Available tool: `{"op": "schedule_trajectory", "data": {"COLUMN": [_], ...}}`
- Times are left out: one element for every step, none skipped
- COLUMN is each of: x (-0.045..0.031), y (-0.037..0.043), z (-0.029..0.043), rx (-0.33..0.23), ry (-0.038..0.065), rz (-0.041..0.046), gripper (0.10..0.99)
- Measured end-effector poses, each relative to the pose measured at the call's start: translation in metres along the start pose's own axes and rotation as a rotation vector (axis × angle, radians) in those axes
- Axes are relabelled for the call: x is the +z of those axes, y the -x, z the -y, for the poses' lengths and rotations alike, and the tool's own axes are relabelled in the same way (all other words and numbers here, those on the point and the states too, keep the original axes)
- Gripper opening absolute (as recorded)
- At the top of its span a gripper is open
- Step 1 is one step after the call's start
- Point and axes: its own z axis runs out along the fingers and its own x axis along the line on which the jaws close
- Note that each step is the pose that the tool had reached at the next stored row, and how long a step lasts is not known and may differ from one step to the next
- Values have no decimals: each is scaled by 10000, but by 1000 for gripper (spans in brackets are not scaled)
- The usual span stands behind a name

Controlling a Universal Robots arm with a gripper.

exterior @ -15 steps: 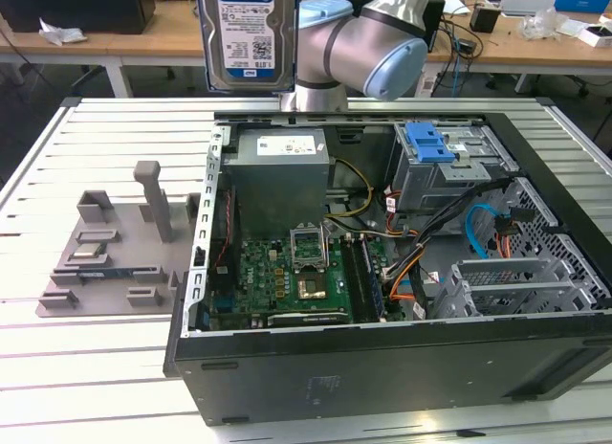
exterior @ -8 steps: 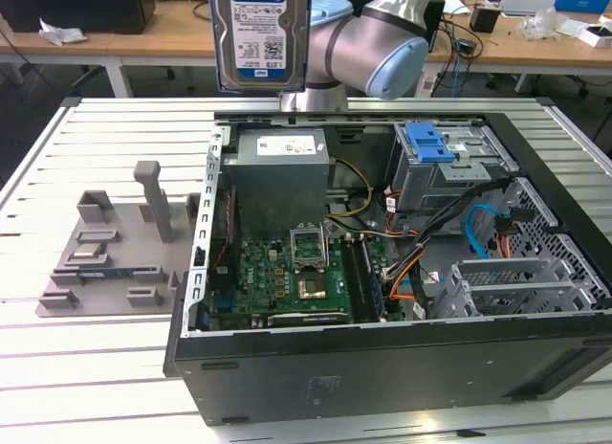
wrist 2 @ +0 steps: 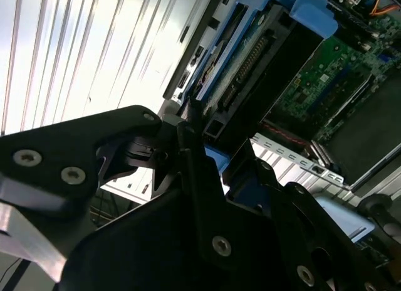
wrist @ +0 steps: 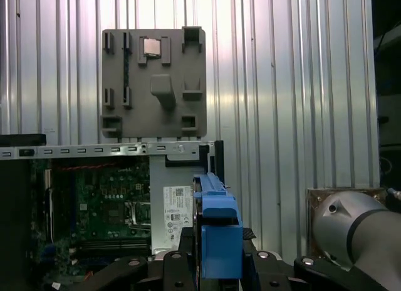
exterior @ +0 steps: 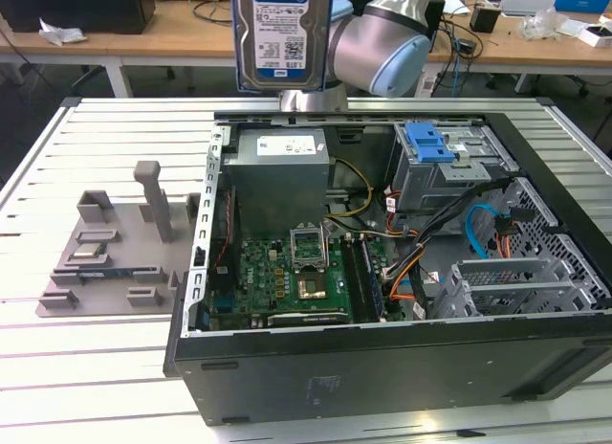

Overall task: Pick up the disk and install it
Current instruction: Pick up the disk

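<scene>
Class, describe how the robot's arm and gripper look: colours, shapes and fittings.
The arm is made of rounded silver-grey metal segments, with a pale blue cap on one joint. The gripper is matte black, built of flat angular links pinned with small silver screws.

An open black metal computer case (exterior: 382,377) lies on a slatted silver table (exterior: 86,377) beside a grey plastic fixture tray (exterior: 113,283).

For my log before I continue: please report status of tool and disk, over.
Tool shut on the disk. Disk upright in air above the computer case, not installed. Power supply beneath it.
</scene>
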Motion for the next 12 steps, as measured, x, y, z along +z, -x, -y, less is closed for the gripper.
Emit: {"op": "schedule_trajectory", "data": {"x": [-2, -3, -4, -5, -6, -7, -8, -8, -9, -9, -10, -11], "y": [1, 2, 3, 3, 4, 2, 1, -1, -11, -20, -34, -57], "z": [34, 59, 89, 111, 129, 151, 171, 186, 206, 213, 220, 226], "rx": [-1, 0, 1, 1, 0, -1, 0, 0, 1, 0, -1, 0], "ry": [1, 2, 2, 3, 4, 5, 4, 4, 4, 3, 4, 5], "rz": [-1, -1, -1, -2, -2, -3, -2, -1, 0, 1, 0, -1], "gripper": [365, 365, 365, 365, 365, 365, 365, 365, 365, 365, 365, 365]}}
